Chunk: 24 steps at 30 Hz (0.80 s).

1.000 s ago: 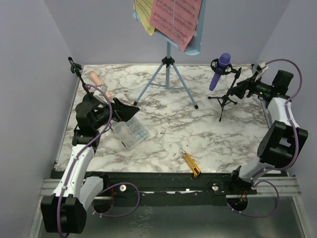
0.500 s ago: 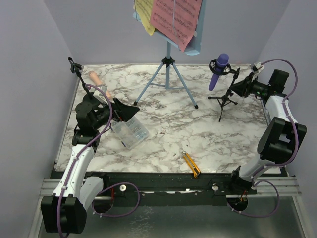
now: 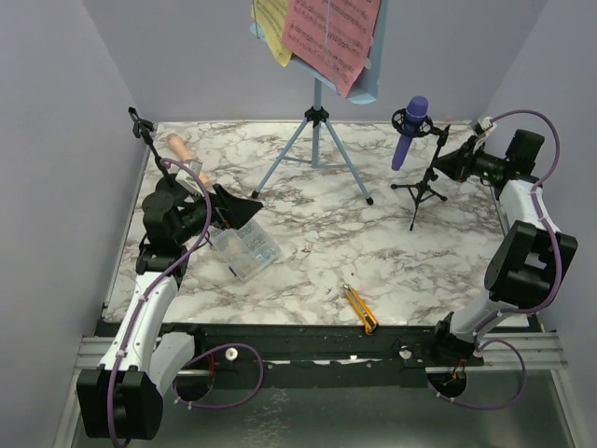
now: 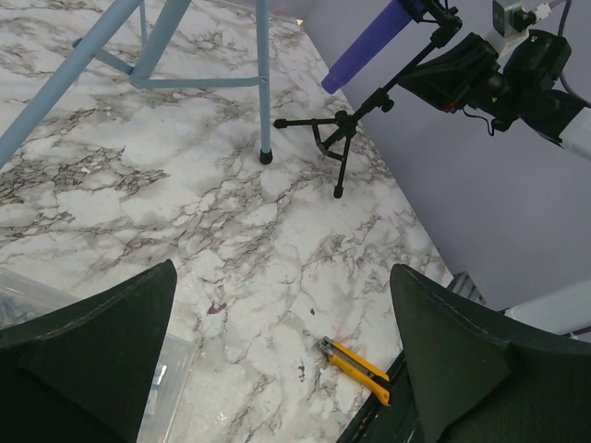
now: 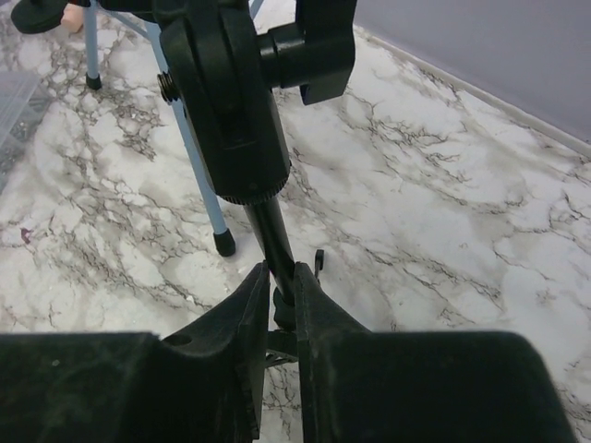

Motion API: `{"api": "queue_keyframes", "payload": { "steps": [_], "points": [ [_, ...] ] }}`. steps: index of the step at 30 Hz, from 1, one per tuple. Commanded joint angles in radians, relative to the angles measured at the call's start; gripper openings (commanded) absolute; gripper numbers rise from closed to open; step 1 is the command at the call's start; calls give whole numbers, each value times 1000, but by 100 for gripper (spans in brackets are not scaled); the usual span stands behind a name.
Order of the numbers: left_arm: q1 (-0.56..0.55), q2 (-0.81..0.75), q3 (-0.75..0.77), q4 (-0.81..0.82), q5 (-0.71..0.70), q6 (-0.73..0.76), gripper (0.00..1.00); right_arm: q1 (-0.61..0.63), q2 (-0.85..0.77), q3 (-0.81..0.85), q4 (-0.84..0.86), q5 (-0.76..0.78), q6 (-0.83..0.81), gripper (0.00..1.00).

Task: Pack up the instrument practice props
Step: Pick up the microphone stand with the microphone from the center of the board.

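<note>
So, right gripper (image 5: 282,286): pinching the black mic mount (image 5: 231,111) pole, far-right side
Pole axis: runs up through the fingers, purple microphone (image 3: 409,135) on top
Left gripper (image 4: 277,323): spread wide, well apart, so right's nearer

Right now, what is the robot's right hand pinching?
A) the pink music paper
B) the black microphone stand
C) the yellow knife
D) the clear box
B: in the right wrist view the right gripper is closed on the pole of the black microphone stand, which holds the purple microphone.
</note>
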Motion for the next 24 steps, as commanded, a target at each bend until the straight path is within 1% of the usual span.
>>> {"api": "queue_keyframes", "payload": {
  "steps": [1, 4, 13, 18, 24],
  "points": [
    [-4, -17, -11, 16, 12, 5, 99, 3, -31, -4, 55, -17, -3, 18],
    [-4, -15, -10, 16, 11, 6, 99, 3, -24, 5, 53, -5, -2, 19],
    [-4, -13, -11, 17, 8, 6, 99, 3, -21, 2, 65, 1, 6, 27],
    [-4, -10, -11, 16, 10, 5, 99, 4, -23, 13, 97, -4, 36, 29],
    [-4, -9, -11, 16, 9, 6, 99, 6, -20, 23, 115, -21, 63, 29]
  ]
}}
